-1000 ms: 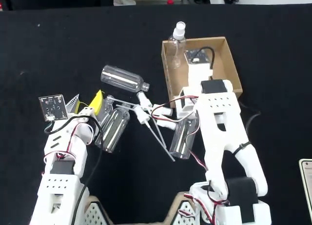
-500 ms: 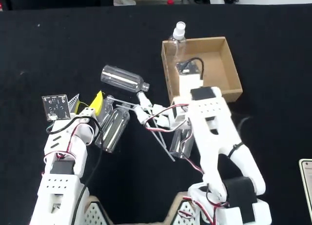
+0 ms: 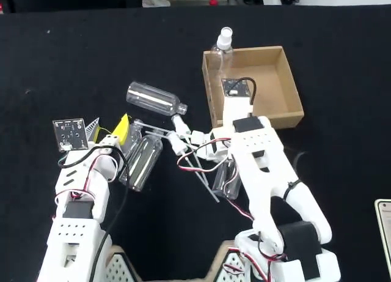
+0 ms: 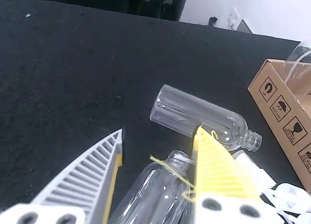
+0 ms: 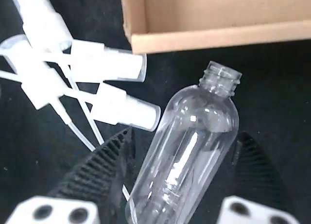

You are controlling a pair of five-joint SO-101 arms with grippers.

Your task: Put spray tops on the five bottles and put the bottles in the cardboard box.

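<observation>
While the right pincer (image 5: 184,133) straddles an uncapped bottle (image 5: 189,156) lying by the cardboard box's (image 5: 209,39) near wall, spread and seemingly not touching it, the left pincer (image 4: 159,130) gapes over a second bottle (image 4: 155,195).

Place: robotics lab bench.
Evidence: black-covered table (image 3: 61,43); white left arm (image 3: 76,215) and right arm (image 3: 269,172) mounted side by side; bare white wall (image 4: 262,10).

Overhead view, close wrist views, sharing box (image 3: 281,117)

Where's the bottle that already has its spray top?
In the high view the capped bottle stands upright at the far left corner of the cardboard box, beyond the loose spray tops.
</observation>
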